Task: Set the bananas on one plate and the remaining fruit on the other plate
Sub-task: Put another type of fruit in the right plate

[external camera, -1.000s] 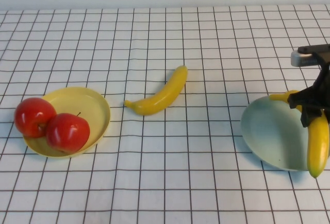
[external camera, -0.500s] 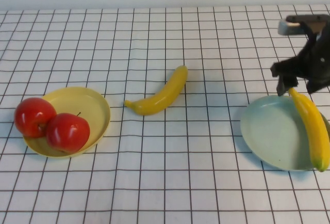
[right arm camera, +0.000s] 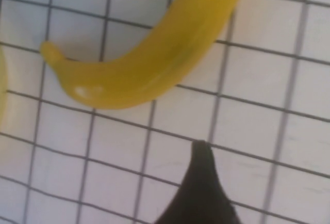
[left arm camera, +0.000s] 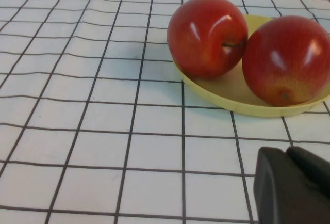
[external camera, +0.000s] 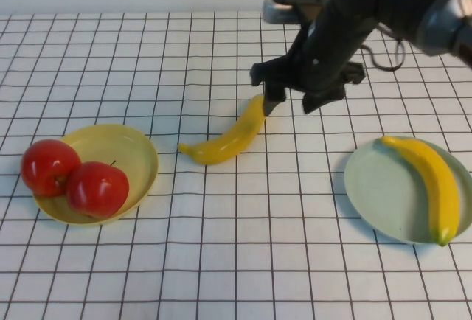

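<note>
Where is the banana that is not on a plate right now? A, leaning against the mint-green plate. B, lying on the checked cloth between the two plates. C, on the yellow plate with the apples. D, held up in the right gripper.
B: the loose banana lies on the cloth between the yellow plate and the mint-green plate, with the right gripper above its far end, holding nothing.

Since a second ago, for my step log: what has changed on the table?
The right gripper released one banana onto the mint-green plate and swung left, over the loose banana, fingers open. Apples, yellow plate and loose banana stayed put.
</note>
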Available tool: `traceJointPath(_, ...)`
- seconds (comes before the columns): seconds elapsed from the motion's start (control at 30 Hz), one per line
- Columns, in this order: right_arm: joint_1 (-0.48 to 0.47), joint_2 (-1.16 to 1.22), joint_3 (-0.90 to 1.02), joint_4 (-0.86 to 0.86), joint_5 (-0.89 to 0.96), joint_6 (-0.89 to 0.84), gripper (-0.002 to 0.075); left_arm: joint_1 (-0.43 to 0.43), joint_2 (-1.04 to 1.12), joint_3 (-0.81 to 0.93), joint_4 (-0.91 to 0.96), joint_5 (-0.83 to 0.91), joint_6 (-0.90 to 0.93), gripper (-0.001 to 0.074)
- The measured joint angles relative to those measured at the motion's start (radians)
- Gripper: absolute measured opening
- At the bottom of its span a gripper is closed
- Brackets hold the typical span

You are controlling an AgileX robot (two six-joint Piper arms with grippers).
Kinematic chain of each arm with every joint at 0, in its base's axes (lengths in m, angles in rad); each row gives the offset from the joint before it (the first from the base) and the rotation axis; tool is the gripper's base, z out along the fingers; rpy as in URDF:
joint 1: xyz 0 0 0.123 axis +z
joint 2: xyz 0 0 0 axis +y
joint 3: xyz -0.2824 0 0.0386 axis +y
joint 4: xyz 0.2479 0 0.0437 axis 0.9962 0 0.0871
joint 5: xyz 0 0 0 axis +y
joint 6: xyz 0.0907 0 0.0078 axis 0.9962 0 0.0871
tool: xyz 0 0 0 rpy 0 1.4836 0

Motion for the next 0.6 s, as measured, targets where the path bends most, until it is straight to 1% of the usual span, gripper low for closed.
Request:
traceJointPath(0.17,0.035,0.182,-0.178,0.163,0.034,0.054,0.0482,0.000,0.000,0.000,0.000,0.000,0.000,-0.0004)
traceJointPath(0.27,0.037,0.264,-0.271,0.216,0.044,0.107,0.0482,0.000,0.000,0.000,0.000,0.000,0.000,-0.0004)
traceJointPath(0.43,0.041,0.347,-0.385,0.223,0.056,0.161,0.0482,0.000,0.000,0.000,0.000,0.000,0.000,-0.0004)
traceJointPath(0.6,0.041,0.369,-0.418,0.167,0.061,0.187,0.0482,0.000,0.000,0.000,0.000,0.000,0.000,-0.0004)
